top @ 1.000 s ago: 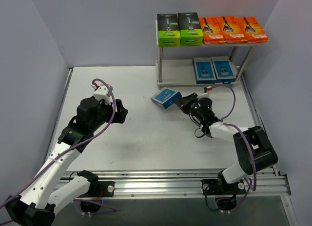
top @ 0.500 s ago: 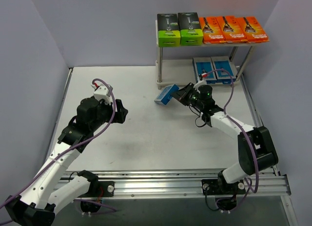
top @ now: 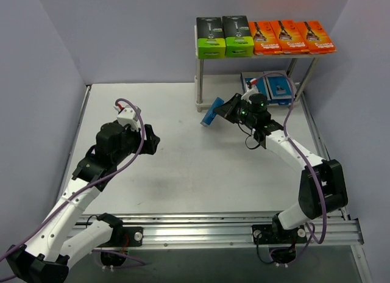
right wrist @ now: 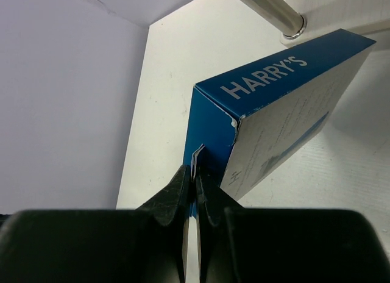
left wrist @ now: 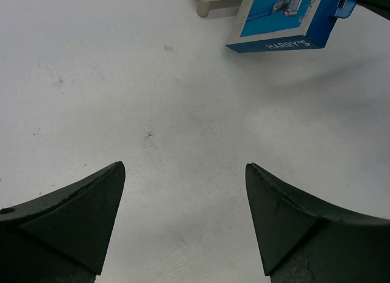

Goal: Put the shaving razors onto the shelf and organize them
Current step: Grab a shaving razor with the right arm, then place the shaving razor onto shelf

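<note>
Left arm and right arm are white with black joints, 1 purple cable each; left gripper and right gripper are black.

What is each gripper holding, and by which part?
Right gripper pinches the blue razor pack by its thin end tab; left gripper open, holding nothing.

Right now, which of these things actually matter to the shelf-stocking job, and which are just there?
Part of the job: blue razor pack, pinched by the right gripper; left gripper, open and empty; shelf; orange packs, three on the top tier; black-and-green packs, two beside them; blue packs on the lower tier.
Just there: table; purple cables; metal rail.
</note>
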`<move>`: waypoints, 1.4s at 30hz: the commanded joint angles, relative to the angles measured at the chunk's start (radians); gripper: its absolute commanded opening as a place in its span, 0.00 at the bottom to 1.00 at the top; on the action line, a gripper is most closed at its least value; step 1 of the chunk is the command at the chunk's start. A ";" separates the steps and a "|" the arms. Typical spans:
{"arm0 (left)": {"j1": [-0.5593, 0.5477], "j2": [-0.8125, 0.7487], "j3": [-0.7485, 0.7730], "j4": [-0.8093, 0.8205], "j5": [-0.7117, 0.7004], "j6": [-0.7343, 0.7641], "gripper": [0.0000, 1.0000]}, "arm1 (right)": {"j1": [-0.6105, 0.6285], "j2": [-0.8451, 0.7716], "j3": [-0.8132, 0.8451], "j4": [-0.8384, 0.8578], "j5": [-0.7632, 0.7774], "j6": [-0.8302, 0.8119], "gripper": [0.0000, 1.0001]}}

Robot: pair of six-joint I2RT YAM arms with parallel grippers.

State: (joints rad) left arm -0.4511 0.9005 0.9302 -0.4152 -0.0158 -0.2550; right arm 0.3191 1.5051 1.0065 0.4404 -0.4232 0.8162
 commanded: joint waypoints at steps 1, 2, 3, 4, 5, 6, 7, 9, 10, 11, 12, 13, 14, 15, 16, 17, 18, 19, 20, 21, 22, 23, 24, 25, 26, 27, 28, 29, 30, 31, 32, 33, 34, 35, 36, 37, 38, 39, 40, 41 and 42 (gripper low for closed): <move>-0.004 -0.017 0.030 0.026 0.008 -0.009 0.89 | -0.009 -0.011 0.084 0.003 -0.043 -0.051 0.00; -0.004 -0.017 0.030 0.027 0.008 -0.007 0.89 | -0.009 -0.008 0.092 -0.002 -0.048 -0.055 0.00; -0.003 -0.017 0.030 0.027 0.007 -0.007 0.89 | -0.009 -0.003 0.098 -0.005 -0.051 -0.060 0.00; -0.004 -0.017 0.030 0.027 0.008 -0.007 0.89 | -0.009 -0.002 0.107 -0.008 -0.054 -0.066 0.00; -0.004 -0.018 0.030 0.027 0.008 -0.007 0.89 | -0.009 0.000 0.113 -0.009 -0.055 -0.069 0.00; -0.004 -0.018 0.030 0.027 0.008 -0.007 0.89 | -0.009 0.001 0.118 -0.011 -0.057 -0.074 0.00; -0.004 -0.018 0.030 0.027 0.008 -0.007 0.89 | -0.009 0.003 0.124 -0.018 -0.055 -0.081 0.00; -0.004 -0.018 0.030 0.027 0.008 -0.007 0.89 | -0.011 0.010 0.141 -0.029 -0.048 -0.098 0.00; -0.004 -0.018 0.030 0.027 0.008 -0.007 0.89 | -0.011 0.012 0.145 -0.034 -0.048 -0.106 0.00; -0.004 -0.018 0.030 0.026 0.008 -0.009 0.89 | -0.012 0.017 0.153 -0.035 -0.048 -0.118 0.00; -0.004 -0.018 0.030 0.027 0.008 -0.007 0.89 | -0.014 0.020 0.158 -0.040 -0.046 -0.124 0.00; -0.004 -0.018 0.030 0.026 0.008 -0.007 0.89 | -0.017 0.023 0.162 -0.045 -0.048 -0.132 0.00; -0.004 -0.018 0.030 0.027 0.010 -0.009 0.89 | -0.020 0.027 0.167 -0.045 -0.049 -0.140 0.00; -0.003 -0.018 0.030 0.027 0.010 -0.007 0.89 | -0.021 0.036 0.178 -0.048 -0.051 -0.153 0.00; -0.004 -0.018 0.030 0.026 0.010 -0.007 0.89 | -0.026 0.041 0.182 -0.052 -0.057 -0.160 0.00; -0.004 -0.018 0.030 0.026 0.010 -0.009 0.89 | -0.028 0.046 0.187 -0.049 -0.058 -0.164 0.00; -0.004 -0.017 0.030 0.027 0.010 -0.007 0.89 | -0.029 0.052 0.191 -0.045 -0.060 -0.169 0.00; -0.003 -0.017 0.030 0.027 0.010 -0.007 0.89 | -0.032 0.056 0.193 -0.040 -0.061 -0.170 0.00; -0.003 -0.017 0.030 0.029 0.010 -0.007 0.89 | -0.035 0.061 0.193 -0.035 -0.061 -0.170 0.00; -0.003 -0.017 0.030 0.027 0.010 -0.007 0.89 | -0.038 0.063 0.193 -0.031 -0.065 -0.167 0.00; -0.003 -0.015 0.030 0.027 0.010 -0.007 0.89 | -0.043 0.066 0.193 -0.017 -0.066 -0.164 0.00; -0.003 -0.015 0.030 0.027 0.011 -0.007 0.89 | -0.051 0.070 0.190 -0.011 -0.071 -0.161 0.00; -0.003 -0.014 0.030 0.029 0.011 -0.007 0.89 | -0.054 0.072 0.188 0.000 -0.074 -0.158 0.00; -0.003 -0.014 0.030 0.029 0.011 -0.007 0.89 | -0.058 0.073 0.184 0.021 -0.080 -0.152 0.00; -0.003 -0.012 0.030 0.027 0.011 -0.007 0.89 | -0.064 0.075 0.182 0.026 -0.084 -0.150 0.00; -0.003 -0.012 0.030 0.027 0.011 -0.007 0.89 | -0.066 0.081 0.184 0.030 -0.091 -0.149 0.00; -0.003 -0.011 0.030 0.029 0.011 -0.007 0.89 | -0.068 0.083 0.188 0.034 -0.092 -0.150 0.00; -0.003 -0.011 0.030 0.029 0.011 -0.007 0.89 | -0.072 0.092 0.193 0.034 -0.095 -0.153 0.00; -0.003 -0.009 0.030 0.029 0.011 -0.007 0.89 | -0.074 0.095 0.196 0.034 -0.101 -0.155 0.00; -0.003 -0.008 0.030 0.029 0.011 -0.007 0.89 | -0.078 0.098 0.198 0.034 -0.104 -0.154 0.00; -0.003 -0.008 0.030 0.029 0.011 -0.007 0.89 | -0.087 0.102 0.199 0.035 -0.107 -0.153 0.00; -0.003 -0.008 0.030 0.029 0.011 -0.007 0.89 | -0.092 0.102 0.196 0.044 -0.112 -0.149 0.00; -0.003 -0.008 0.030 0.029 0.011 -0.007 0.89 | -0.098 0.101 0.192 0.053 -0.114 -0.143 0.00; -0.003 -0.008 0.029 0.029 0.011 -0.007 0.89 | -0.104 0.099 0.178 0.064 -0.115 -0.125 0.00; -0.003 -0.006 0.029 0.029 0.011 -0.007 0.89 | -0.116 0.099 0.170 0.086 -0.123 -0.115 0.00; -0.003 -0.005 0.030 0.029 0.011 -0.007 0.89 | -0.124 0.099 0.162 0.099 -0.130 -0.106 0.00; -0.003 -0.005 0.030 0.029 0.013 -0.007 0.89 | -0.132 0.101 0.153 0.110 -0.138 -0.088 0.00; -0.003 -0.003 0.030 0.027 0.013 -0.007 0.89 | -0.141 0.102 0.152 0.124 -0.153 -0.084 0.00; -0.003 -0.003 0.030 0.029 0.013 -0.007 0.89 | -0.144 0.109 0.152 0.127 -0.160 -0.080 0.00; -0.001 -0.002 0.030 0.029 0.014 -0.007 0.89 | -0.147 0.107 0.152 0.129 -0.163 -0.075 0.00; -0.001 0.000 0.030 0.029 0.013 -0.007 0.89 | -0.153 0.109 0.150 0.135 -0.164 -0.069 0.00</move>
State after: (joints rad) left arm -0.4511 0.8997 0.9302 -0.4149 -0.0158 -0.2550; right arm 0.1810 1.6176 1.1477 0.4572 -0.5426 0.7223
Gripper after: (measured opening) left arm 0.890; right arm 0.010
